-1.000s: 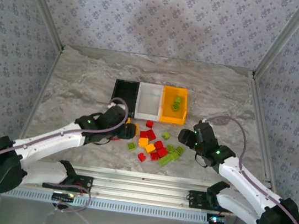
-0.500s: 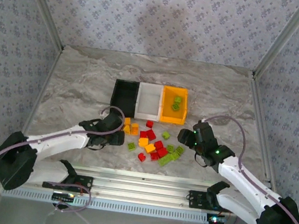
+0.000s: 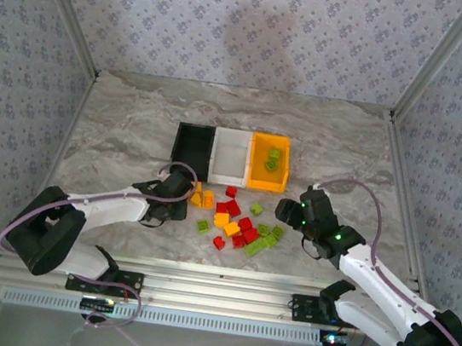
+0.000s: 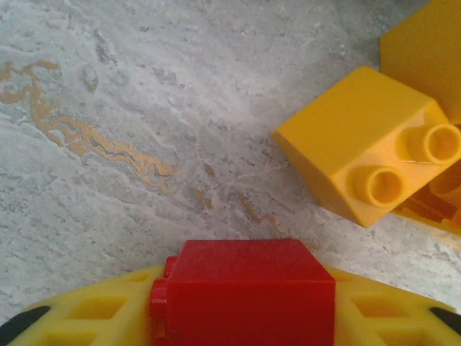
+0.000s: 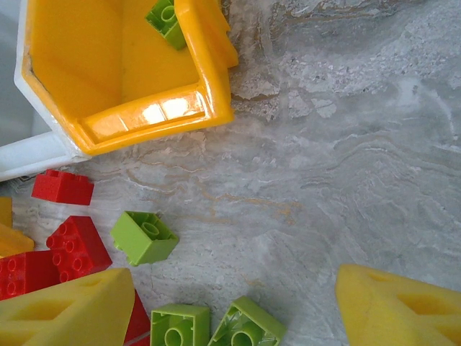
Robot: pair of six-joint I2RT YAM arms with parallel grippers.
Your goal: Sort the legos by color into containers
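Top external: bare table point(image 3: 248, 111) behind containers point(image 3: 228, 179)

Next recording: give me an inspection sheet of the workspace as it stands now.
Surface: grey marbled table.
Job's things: black bin, white bin, orange bin in a row; green bricks inside the orange one; loose bricks, red, yellow and green, in front.
Clutter: nothing seen.
Grippers: left gripper shut on a red brick; right gripper open, empty.
Cables: a cable loops over each arm.
Surroundings: patterned walls, metal frame.
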